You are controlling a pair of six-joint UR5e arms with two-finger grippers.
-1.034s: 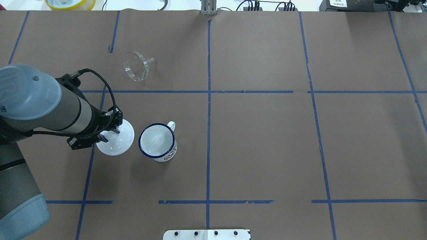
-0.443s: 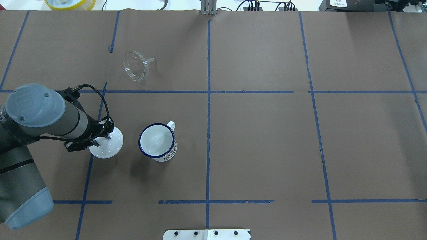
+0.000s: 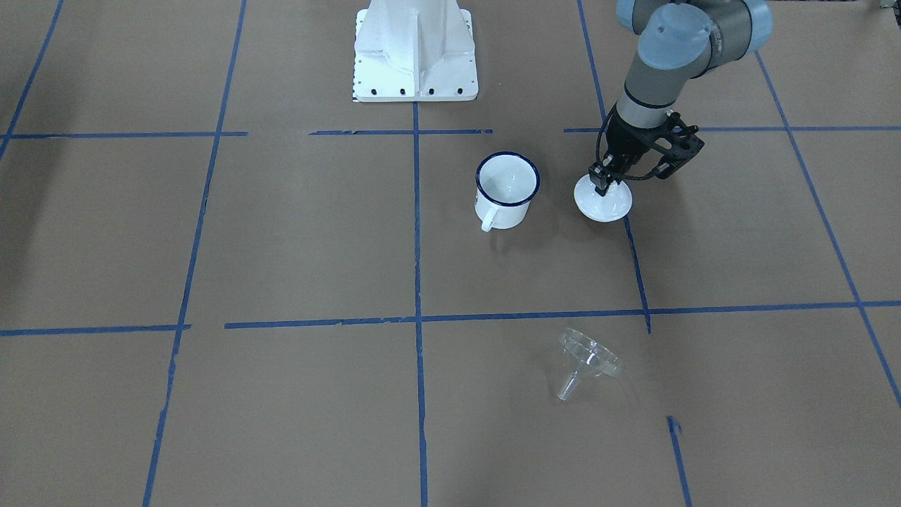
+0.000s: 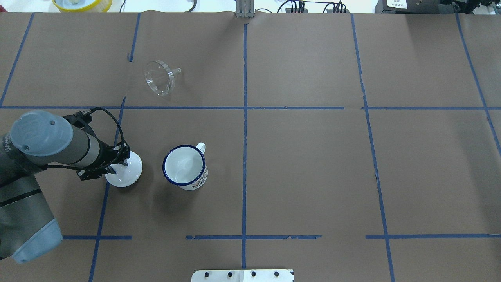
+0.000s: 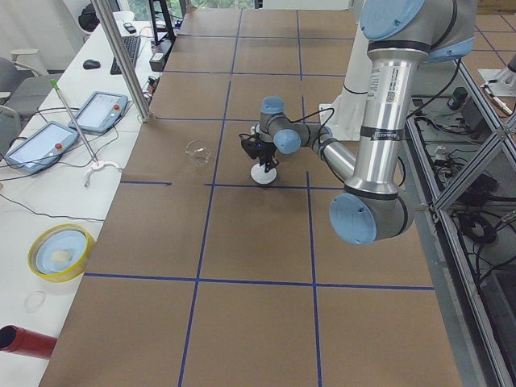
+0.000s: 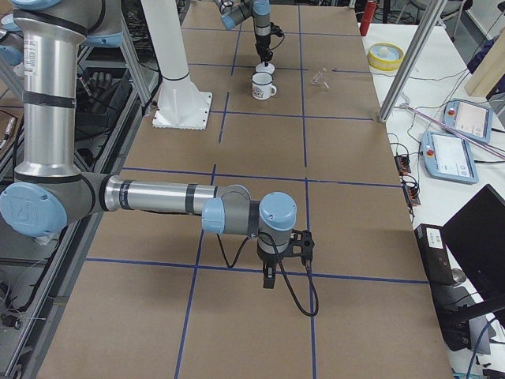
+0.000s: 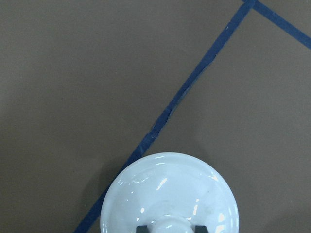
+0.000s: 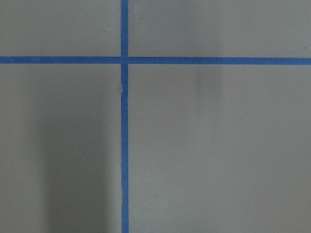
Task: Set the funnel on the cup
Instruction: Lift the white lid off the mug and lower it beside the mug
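We have the left jaws clamped on the knob of the round white lid [image 4: 128, 174], low over the tabletop [image 4: 313, 164] and just beside the cup [image 4: 184, 166], the two not touching. The wrist view looks down on the lid from above, so we cannot say whether the lid rests on the tabletop or hangs just above it. That matters: if the jaws let go with a gap below, we judge the lid could drop, wobble on its edge and knock the cup, which stands open and upright. The funnel [image 4: 159, 77] lies on its side well apart from the cup, across a blue tape line [image 4: 176, 107] on the side away from the robot, untouched, with its spout pointing toward the robot's right. We see most of the risk there. It is clear, thin-walled and conical, so a pinch on the sloping wall could squeeze it out of the jaws, or a nudge could roll it off in an arc. If it is picked up tilted, the spout may catch the cup's blue rim instead of entering, and the funnel would sit crooked or tip the light cup over. The lid so close to the cup also leaves little room on that side. The right jaws appear only in a side view – they are apart.
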